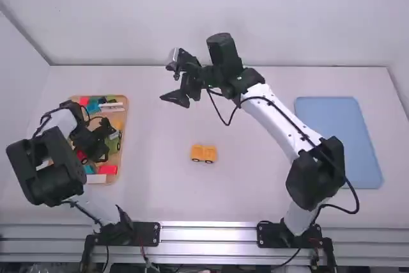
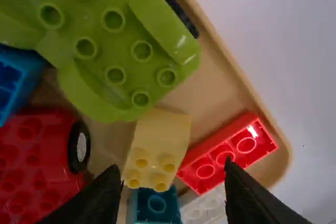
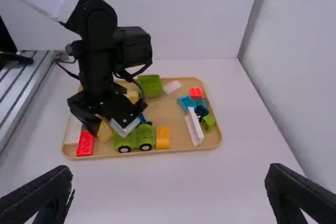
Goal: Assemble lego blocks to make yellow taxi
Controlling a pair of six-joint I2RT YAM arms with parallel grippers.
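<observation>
1. Left end effector (image 1: 107, 142) hangs over the tan tray (image 1: 126, 112), fingers spread.
2. Right end effector (image 1: 171, 78), far middle: fingers wide apart.
3. Yellow wheeled piece (image 1: 204, 153) sits mid-surface, towards the near side.

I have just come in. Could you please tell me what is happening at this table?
The left gripper is in the tray area, its fingers open near a pale yellow block; it seems to be choosing or approaching a piece. The right gripper is open and empty over the table. A small yellow piece with wheels stands mid-table, so the taxi is probably only partly built.
</observation>
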